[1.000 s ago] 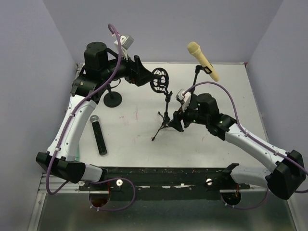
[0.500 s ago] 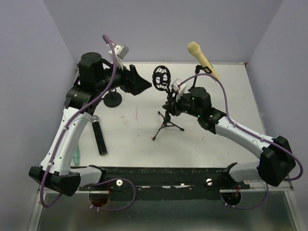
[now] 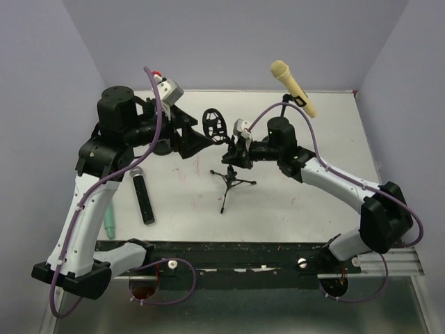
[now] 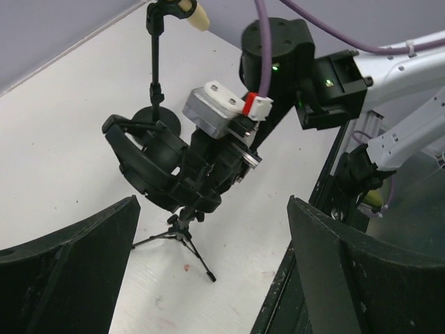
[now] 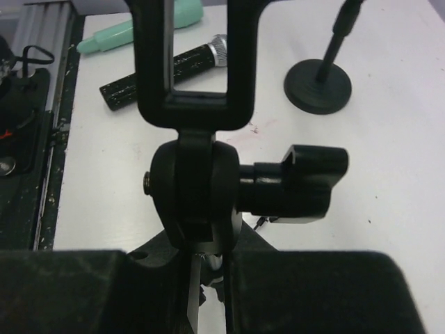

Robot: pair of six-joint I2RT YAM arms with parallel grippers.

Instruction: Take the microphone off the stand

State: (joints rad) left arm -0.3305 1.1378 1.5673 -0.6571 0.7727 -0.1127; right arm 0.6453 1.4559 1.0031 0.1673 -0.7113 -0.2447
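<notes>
A yellow microphone (image 3: 292, 88) sits tilted in the clip of a thin black stand (image 3: 284, 106) at the back right; in the left wrist view only its tip (image 4: 186, 8) shows above that stand (image 4: 154, 69). Neither gripper is at it. My right gripper (image 3: 234, 149) is shut on the stem of a small tripod stand (image 3: 232, 181) that carries an empty black shock mount (image 3: 214, 124); the right wrist view shows the mount's swivel joint (image 5: 198, 188) just above my fingers (image 5: 292, 292). My left gripper (image 3: 197, 140) hangs open beside the mount, nothing between its fingers (image 4: 334, 271).
A black microphone (image 3: 142, 195) lies on the table at the left, with a mint-green object (image 3: 110, 223) beside it near the edge. A round black stand base (image 3: 164, 145) sits partly behind my left arm. A black rail (image 3: 229, 252) borders the near edge.
My right gripper swung left and closed on the tripod stand's stem. The shock mount shifted left. My left arm drew back to the left, its gripper staying open.
</notes>
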